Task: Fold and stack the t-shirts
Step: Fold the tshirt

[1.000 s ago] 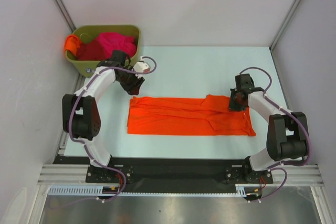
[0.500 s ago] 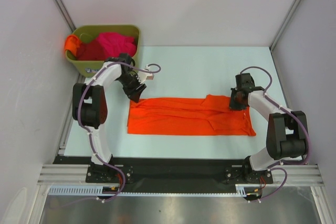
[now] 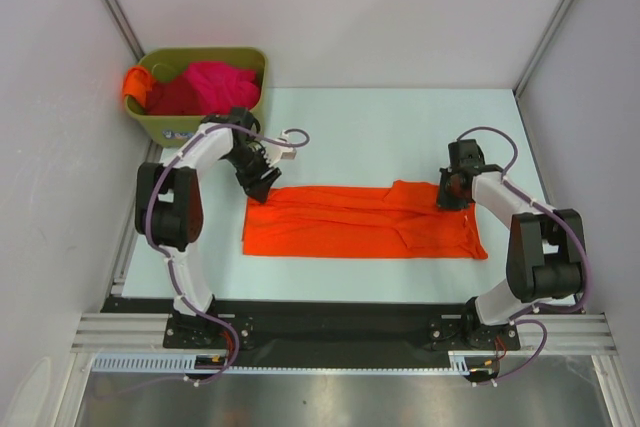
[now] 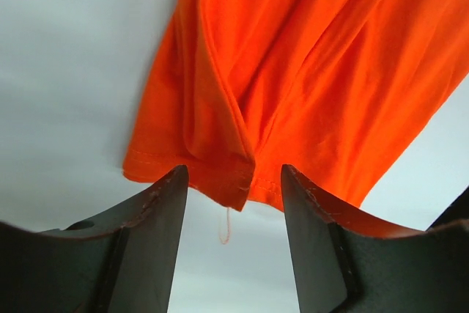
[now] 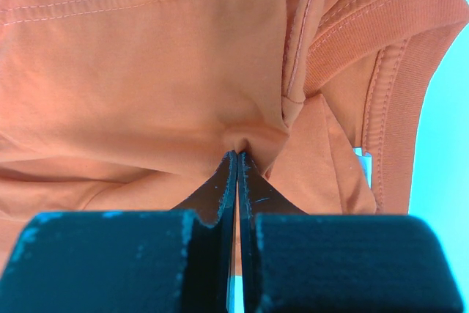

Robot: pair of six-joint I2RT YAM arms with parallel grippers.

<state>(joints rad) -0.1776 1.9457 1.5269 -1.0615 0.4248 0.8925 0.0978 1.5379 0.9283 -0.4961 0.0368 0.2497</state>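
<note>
A bright orange t-shirt (image 3: 360, 221) lies folded into a long strip across the middle of the table. My left gripper (image 3: 259, 182) is open just off the strip's far left corner; in the left wrist view the hem corner (image 4: 234, 181) sits between the fingers (image 4: 146, 232), not gripped, with a loose thread hanging. My right gripper (image 3: 449, 194) is shut on a pinch of the orange cloth (image 5: 146, 78) at the strip's far right end, near the collar (image 5: 388, 86). Magenta-pink (image 3: 220, 82), dark red (image 3: 172, 97) and orange (image 3: 134, 82) shirts sit in the bin.
The olive-green bin (image 3: 205, 55) stands at the far left corner, just behind my left arm. Grey walls close in the table on the left, right and back. A black rail with the arm bases runs along the near edge.
My left gripper has moved down from beside the bin to the shirt's far left corner. The right gripper and the shirt have not moved.
</note>
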